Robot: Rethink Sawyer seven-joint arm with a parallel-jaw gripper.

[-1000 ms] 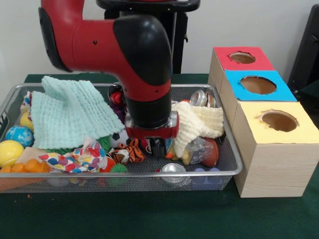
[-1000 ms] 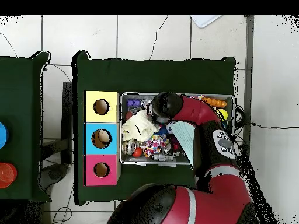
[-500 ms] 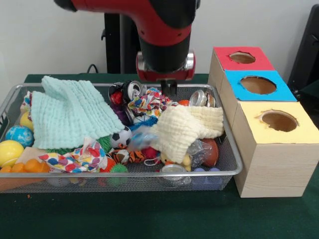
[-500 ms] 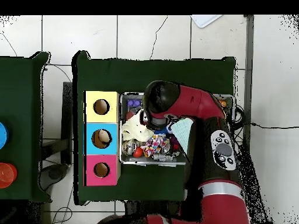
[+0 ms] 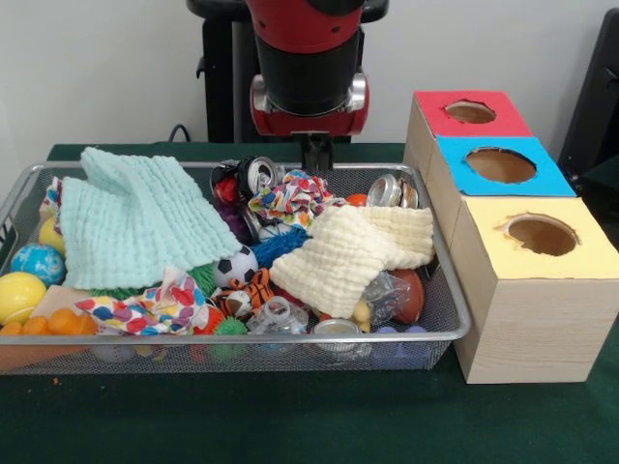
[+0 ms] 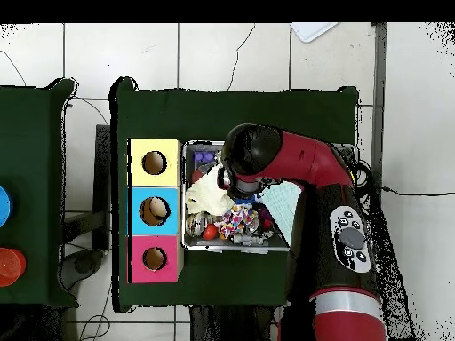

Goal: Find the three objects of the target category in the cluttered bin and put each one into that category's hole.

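Note:
My gripper (image 5: 316, 155) hangs high above the wire bin (image 5: 455, 307), its dark fingers close together and nothing between them. In the overhead view the red arm (image 6: 267, 160) covers it. The bin holds silver cans (image 5: 259, 174) (image 5: 385, 189) (image 5: 336, 329), a crumpled clear plastic piece (image 5: 276, 314), a tiger toy (image 5: 253, 290), a small football (image 5: 237, 264), a cream cloth (image 5: 343, 253), a mint cloth (image 5: 135, 217) and a patterned cloth (image 5: 145, 309). To the right stand three boxes with holes: red (image 5: 471, 112), blue (image 5: 501, 165), yellow (image 5: 542, 235).
Coloured balls (image 5: 19, 292) and orange pieces (image 5: 48, 324) fill the bin's left end. A brown ball (image 5: 411, 295) lies under the cream cloth. In the overhead view the boxes (image 6: 154, 210) line the bin's left side and the arm crosses its right half.
The arm has risen out of the bin's front middle and drawn back slightly. A clear plastic piece that was in mid-air half a second ago now lies near the front wall.

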